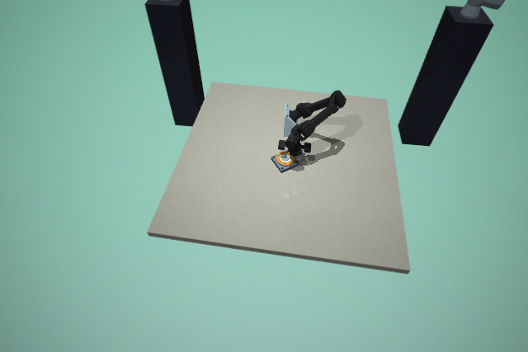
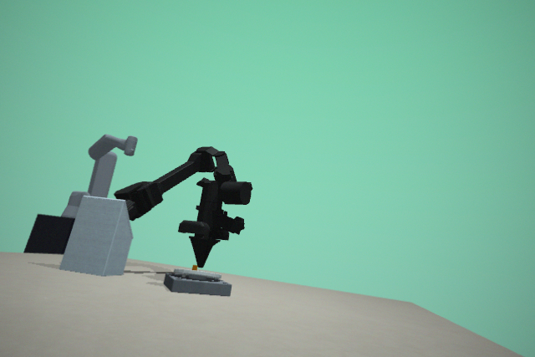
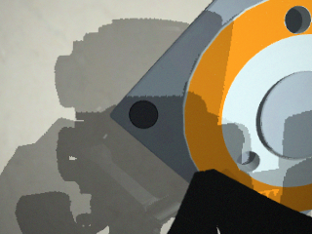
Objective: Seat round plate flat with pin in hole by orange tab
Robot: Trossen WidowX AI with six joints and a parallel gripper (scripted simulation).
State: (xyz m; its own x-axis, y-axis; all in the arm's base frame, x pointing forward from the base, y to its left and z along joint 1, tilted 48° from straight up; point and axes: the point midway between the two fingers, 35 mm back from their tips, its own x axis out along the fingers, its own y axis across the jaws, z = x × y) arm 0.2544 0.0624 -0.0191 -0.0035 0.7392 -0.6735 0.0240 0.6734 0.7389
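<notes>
The round plate [image 1: 278, 157] [image 2: 207, 276] [image 3: 202, 122], an orange ring around a pale centre, sits around the post [image 3: 292, 117] on the grey square base [image 1: 277, 165] [image 2: 198, 287] [image 3: 168, 104]. In the exterior view the plate shows above the base's top; I cannot tell surely if it is flat. Its orange tab [image 2: 195, 267] stands up beside my fingertips. The wrist view shows one hole [image 3: 297, 19] in the orange and a smaller one [image 3: 250, 160] in the pale part. The pin cannot be made out. My gripper [image 2: 200, 264] [image 3: 205, 179] is shut and empty, its tips just over the plate; contact is unclear.
A pale blue-grey block [image 1: 289, 125] [image 2: 94, 236] stands behind the base, near the arm's foot. Two dark pedestals [image 1: 176, 58] [image 1: 443, 75] with grey arms stand beyond the tabletop [image 1: 234, 212]. A dark round spot [image 3: 143, 114] marks the base's near corner.
</notes>
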